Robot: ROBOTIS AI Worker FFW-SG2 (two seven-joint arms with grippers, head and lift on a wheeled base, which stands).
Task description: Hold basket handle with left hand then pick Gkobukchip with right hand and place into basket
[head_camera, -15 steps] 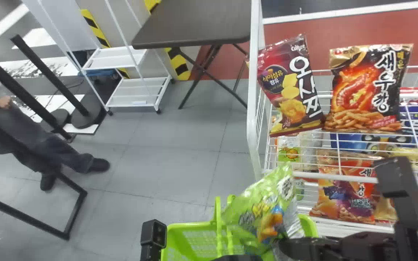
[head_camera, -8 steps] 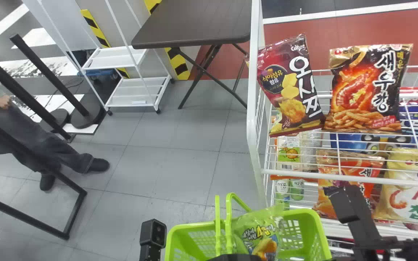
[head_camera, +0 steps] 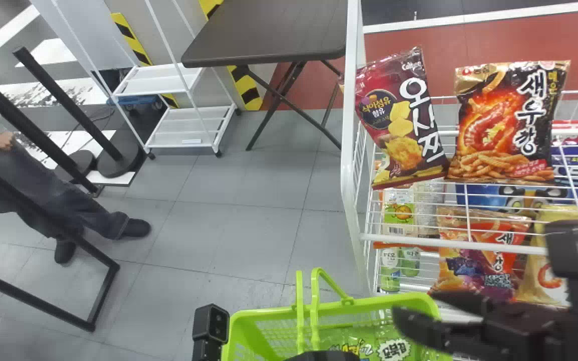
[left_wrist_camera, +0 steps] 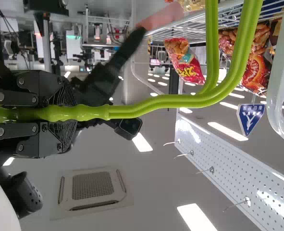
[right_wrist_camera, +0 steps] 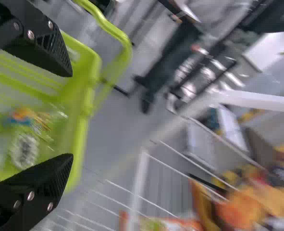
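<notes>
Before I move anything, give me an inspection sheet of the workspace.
surface: white wire rack, carrying snack bags
job's things: green Gkobukchip bag inside the green basket, which is beside the rack
clutter: a maroon bag and a black-and-orange bag at the top of the rack, others lower down
left gripper: shut on the basket's handle
right gripper: open at the basket, no bag between its fingers
cables: what looks like a thin cable on the floor by a white wheeled shelf
surroundings: dark folding table, black posts
</notes>
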